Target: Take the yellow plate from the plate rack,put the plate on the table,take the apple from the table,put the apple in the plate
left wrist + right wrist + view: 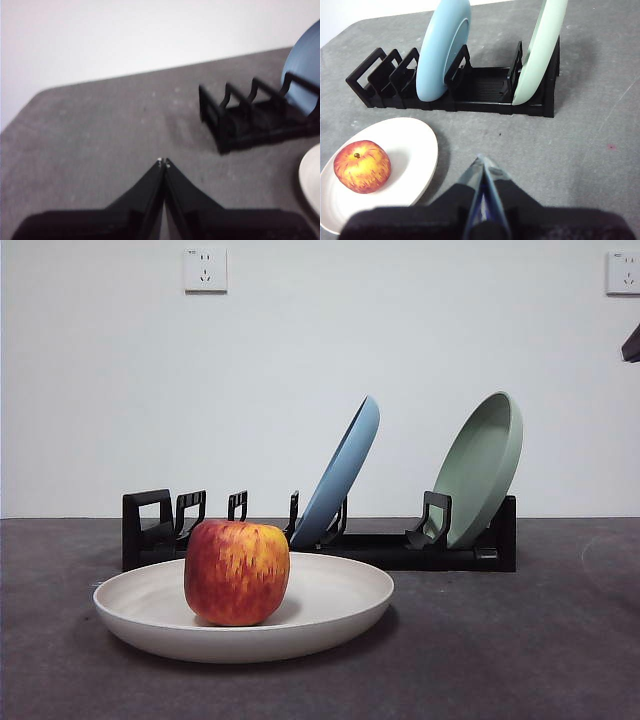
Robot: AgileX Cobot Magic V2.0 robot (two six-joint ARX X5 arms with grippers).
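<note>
The cream yellow plate (330,615) lies flat on the dark grey table (520,660), in front of the black plate rack (370,545). The red and yellow apple (237,572) stands upright inside the plate, left of its middle; the right wrist view shows the apple (362,166) in the plate (410,150) too. My right gripper (482,162) is shut and empty, raised above the table beside the plate. My left gripper (163,161) is shut and empty, over bare table off the rack's (250,117) boxy end. A sliver of the plate (311,175) shows there.
A blue plate (342,472) and a sage-green plate (482,466) lean in the rack's slots. A black arm tip (631,344) shows at the front view's upper right edge. Two wall sockets (205,269) sit on the white wall behind.
</note>
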